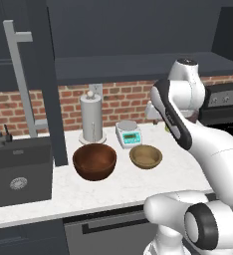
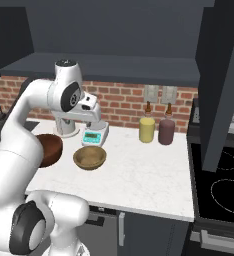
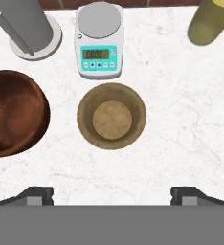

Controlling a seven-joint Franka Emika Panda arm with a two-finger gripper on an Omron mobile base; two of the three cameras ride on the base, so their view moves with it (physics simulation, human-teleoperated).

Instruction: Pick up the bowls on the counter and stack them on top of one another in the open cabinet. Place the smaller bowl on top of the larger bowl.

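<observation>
**Hand view: pincer wide above the two bowls**

Hand view looks straight down on the white marble worktop (image 3: 181, 119). The pincer (image 3: 112, 195) hangs over it with its jaws spread wide and nothing between them; the two dark fingertips (image 3: 37, 195) stand far apart at the bottom of that view.

The smaller bowl (image 3: 112, 116), light tan and shallow, sits upright on the worktop in line with the gap of the pincer. The larger bowl (image 3: 13, 114), dark reddish-brown and deep, stands just beside it and apart from it. Neither bowl is touched by the pincer.

A small kitchen scale (image 3: 99, 40) with a grey pan and a turquoise display stands just behind the tan bowl. A paper towel holder (image 3: 25, 24) stands behind the dark bowl, against the brick wall. A yellow bottle (image 3: 212, 21) shows at the far corner; in the right base view it stands next to a dark purple bottle (image 2: 166, 131) near the stove (image 2: 224, 185).

From the left base view, the black sink (image 1: 19, 172) lies beside the larger bowl, and the open cabinet (image 1: 138, 67) hangs above the worktop, its door (image 1: 46, 79) swung out with a long grey bar handle (image 1: 21, 79). What can be seen of its dark shelf is bare.
</observation>
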